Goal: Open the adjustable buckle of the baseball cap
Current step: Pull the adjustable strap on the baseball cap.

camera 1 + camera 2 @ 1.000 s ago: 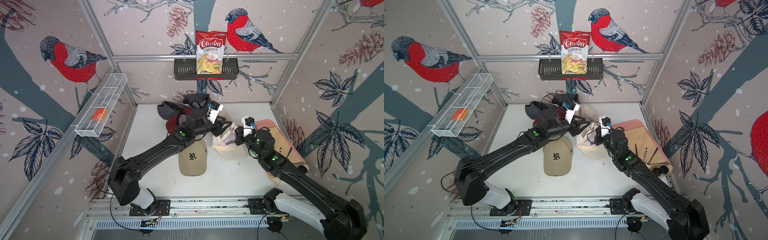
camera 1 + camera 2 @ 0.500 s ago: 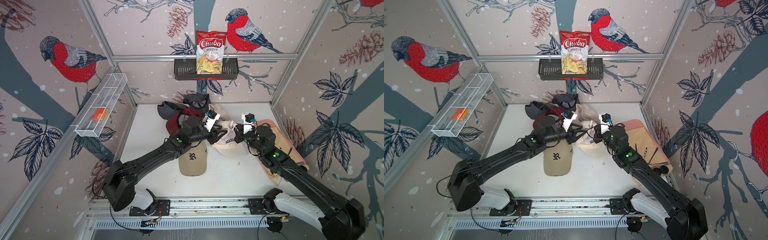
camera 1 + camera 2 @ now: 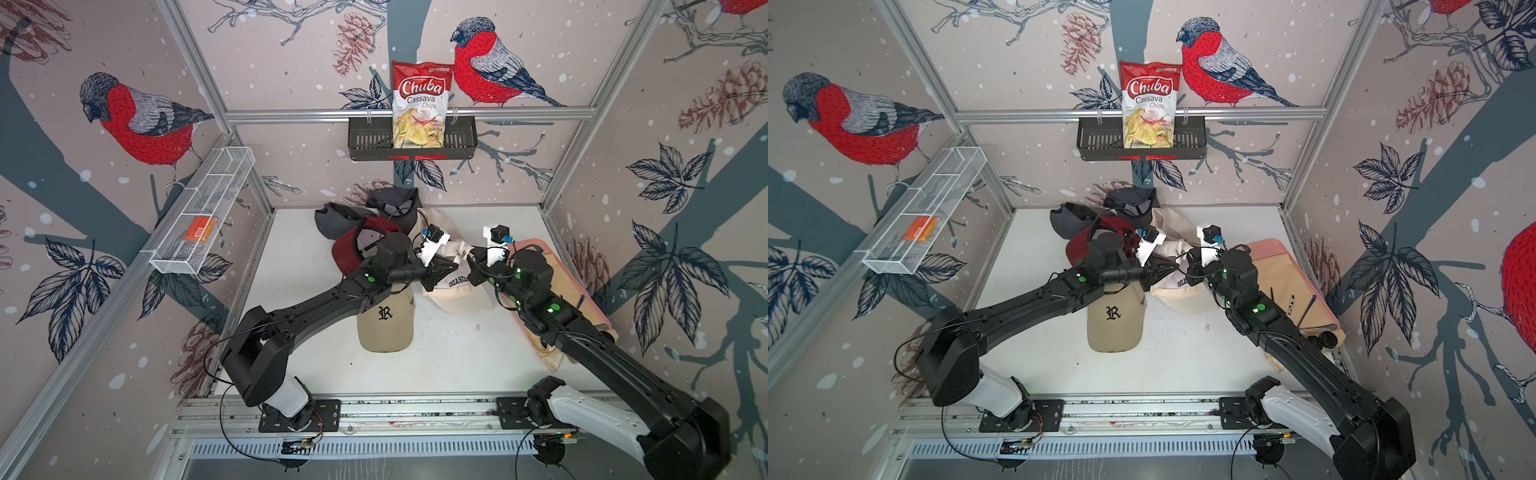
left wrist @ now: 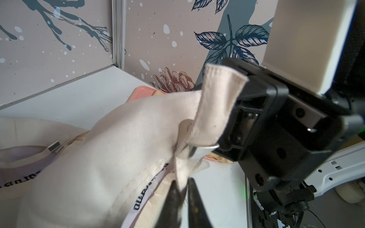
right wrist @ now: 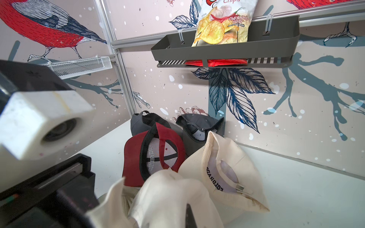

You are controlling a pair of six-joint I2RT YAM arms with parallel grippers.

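Left wrist view: a cream cap (image 4: 118, 148) is seen held up and stretched between both arms, above the white desk (image 4: 79, 102). The left end effector (image 4: 182, 180) is closed, and a thin fold of the cap's rear edge is pinched between its dark fingers (image 4: 171, 199), just beside the printed sweatband (image 4: 146, 195). The cap's strap (image 4: 215, 102) is turned upward and lies against the right end effector (image 4: 232, 110), whose black body fills that side of the picture. A silver bit of the buckle (image 4: 211, 147) is glimpsed under the strap; whether it is undone cannot be told.

In both top views the cap is found near the desk's middle, between the two end effectors, with its brim (image 3: 457, 299) pointed to the front. The right end effector is closed as well, and cream cloth of the same cap is gripped in it, as is shown in the right wrist view.

A tan cap (image 3: 386, 324) marked R is laid in front, partly under the left arm. A red cap (image 3: 347, 253), grey caps (image 3: 395, 199) and a second cream cap (image 5: 233, 158) with a metal clip (image 5: 240, 188) are piled by the back wall. A chip bag (image 3: 419, 104) is stood in a black basket (image 3: 365, 141) on that wall.
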